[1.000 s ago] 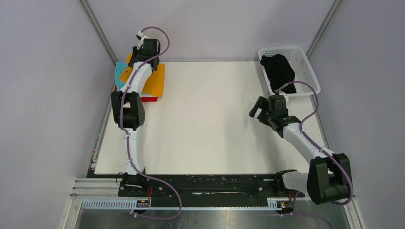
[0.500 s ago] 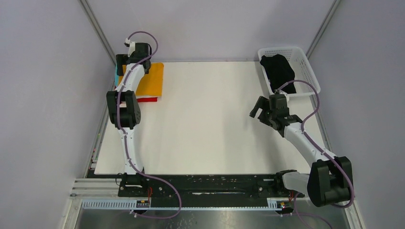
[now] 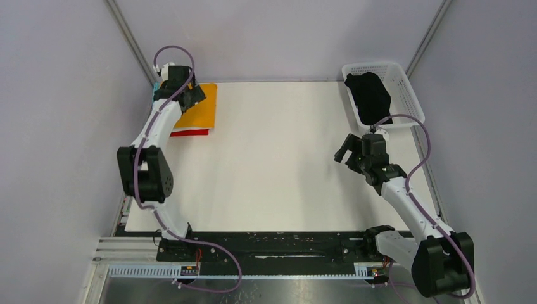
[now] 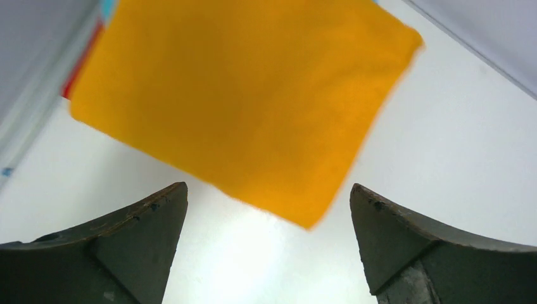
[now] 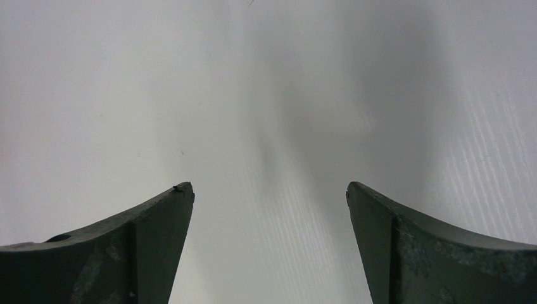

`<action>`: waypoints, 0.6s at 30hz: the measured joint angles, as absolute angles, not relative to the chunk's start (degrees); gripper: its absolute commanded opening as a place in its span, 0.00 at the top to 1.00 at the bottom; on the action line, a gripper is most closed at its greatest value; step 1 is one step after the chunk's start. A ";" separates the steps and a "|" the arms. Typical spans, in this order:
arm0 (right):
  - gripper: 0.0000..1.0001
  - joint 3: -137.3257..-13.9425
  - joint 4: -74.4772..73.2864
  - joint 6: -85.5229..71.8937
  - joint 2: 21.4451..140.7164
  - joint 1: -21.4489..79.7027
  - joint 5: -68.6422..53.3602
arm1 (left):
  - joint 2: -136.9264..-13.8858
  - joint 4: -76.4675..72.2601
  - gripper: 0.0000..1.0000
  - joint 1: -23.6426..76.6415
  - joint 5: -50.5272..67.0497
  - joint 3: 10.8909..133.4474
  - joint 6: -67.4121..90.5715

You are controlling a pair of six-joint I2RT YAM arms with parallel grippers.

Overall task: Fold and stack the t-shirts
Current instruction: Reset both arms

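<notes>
A folded mustard-orange t-shirt [image 3: 201,109] [image 4: 253,101] tops a stack at the table's back left corner. A red t-shirt [image 3: 190,132] [image 4: 77,75] peeks out along its near edge and a teal one [image 3: 155,95] [image 4: 109,6] at the far left. My left gripper [image 3: 192,95] [image 4: 269,209] hovers well above the orange tee, open, with nothing between its fingers. A black t-shirt [image 3: 369,94] lies bunched in the basket. My right gripper [image 3: 344,151] [image 5: 269,196] hangs open over bare table, right of centre, near the basket.
The white lattice basket [image 3: 405,88] stands at the back right corner. The white table top [image 3: 272,164] spreads between the two arms. Grey walls close in on both sides, and the left one runs close to the stack.
My left gripper opened and let go of the orange tee, which now lies flat on the stack. The left arm's elbow swung out to the left. The right gripper shifted slightly.
</notes>
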State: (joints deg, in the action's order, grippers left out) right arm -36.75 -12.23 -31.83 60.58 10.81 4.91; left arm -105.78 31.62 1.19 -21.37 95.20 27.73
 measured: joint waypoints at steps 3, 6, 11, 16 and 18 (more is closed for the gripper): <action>0.00 -34.96 -12.23 -31.66 58.17 10.81 5.13 | -98.02 29.21 0.01 2.15 -16.08 85.52 29.65; 0.01 -33.78 -12.19 -31.29 55.88 10.81 5.72 | -89.71 26.33 0.01 3.81 -9.47 75.09 29.87; 0.01 -32.05 -11.79 -30.79 52.18 10.81 6.68 | -74.65 19.99 0.01 7.64 -0.01 56.62 29.63; 0.00 -27.90 -8.93 -30.92 47.62 10.81 8.16 | -61.87 11.81 0.01 10.02 4.40 40.56 31.62; 0.01 -25.82 -7.94 -30.96 45.52 10.81 9.58 | -60.07 9.93 0.01 10.13 5.19 37.52 32.67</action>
State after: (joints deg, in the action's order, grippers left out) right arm -25.82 -7.94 -30.96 45.52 10.81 9.58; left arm -60.07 9.93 10.13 5.19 37.52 32.67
